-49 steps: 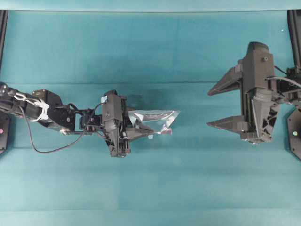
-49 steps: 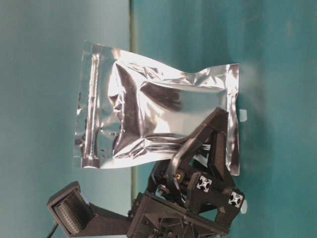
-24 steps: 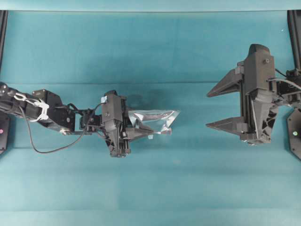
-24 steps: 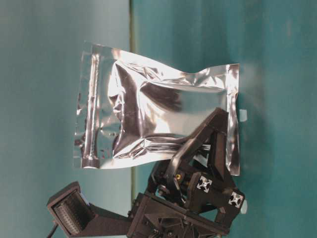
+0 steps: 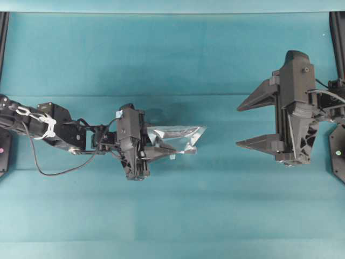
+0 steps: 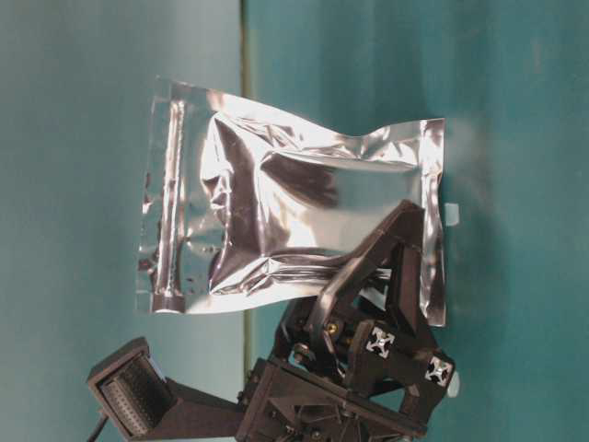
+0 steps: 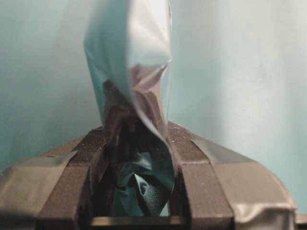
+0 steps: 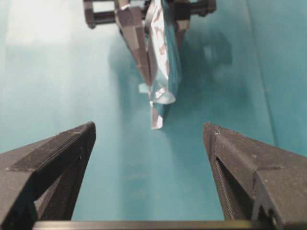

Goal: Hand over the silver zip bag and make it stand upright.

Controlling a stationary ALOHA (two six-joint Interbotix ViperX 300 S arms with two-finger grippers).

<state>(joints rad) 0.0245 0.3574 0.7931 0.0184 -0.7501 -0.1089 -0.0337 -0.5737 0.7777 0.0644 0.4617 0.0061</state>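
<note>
The silver zip bag (image 5: 180, 137) is a crinkled foil pouch held off the teal table, edge-on from above, its free end pointing right. In the table-level view the silver zip bag (image 6: 276, 221) shows its broad face, with the zip strip along its left side. My left gripper (image 5: 161, 145) is shut on the bag's left end, and the foil is pinched between the fingers (image 7: 192, 153) in the left wrist view. My right gripper (image 5: 240, 124) stands wide open with nothing in it, a short gap right of the bag. The bag's end (image 8: 162, 72) sits ahead of it, centred between the jaws.
The left arm's black cable (image 5: 54, 171) loops over the table below that arm. Black frame posts (image 5: 3, 32) stand at the far left and right edges. A small white tag (image 5: 172, 157) sticks out by the left fingers.
The right gripper has shifted very slightly. The left gripper and the bag hold still.
</note>
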